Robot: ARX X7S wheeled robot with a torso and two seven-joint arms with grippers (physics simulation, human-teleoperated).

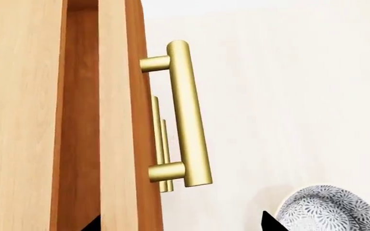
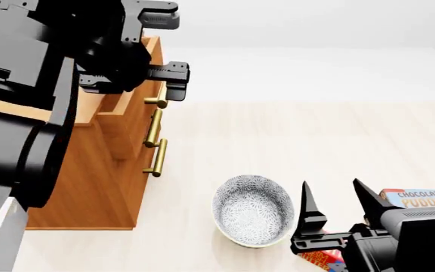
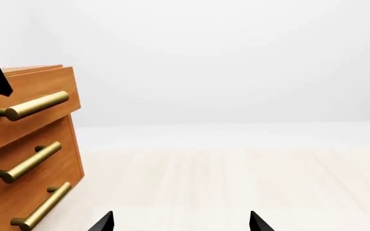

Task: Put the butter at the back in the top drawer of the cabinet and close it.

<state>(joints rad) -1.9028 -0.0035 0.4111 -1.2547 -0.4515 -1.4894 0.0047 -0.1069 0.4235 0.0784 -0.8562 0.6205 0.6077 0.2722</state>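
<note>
A pale wood-plank floor (image 2: 293,136) runs back to a plain white wall (image 2: 316,22) in a bare, evenly lit room. At left stands the cabinet (image 2: 89,187), its top drawer (image 2: 127,113) pulled out past the two below. The left gripper (image 2: 174,81) hangs at the brass handle (image 2: 156,102) of that drawer, fingers spread on either side of it and not closed on it. Toward the middle a patterned bowl (image 2: 252,210) sits on the floor. At right the right gripper (image 2: 337,199) is unclenched, holding nothing, above a red-orange box (image 2: 319,258), apparently the butter, mostly hidden under the arm. A Chocolate Pudding box (image 2: 421,198) lies just beyond, near the picture's edge.
</note>
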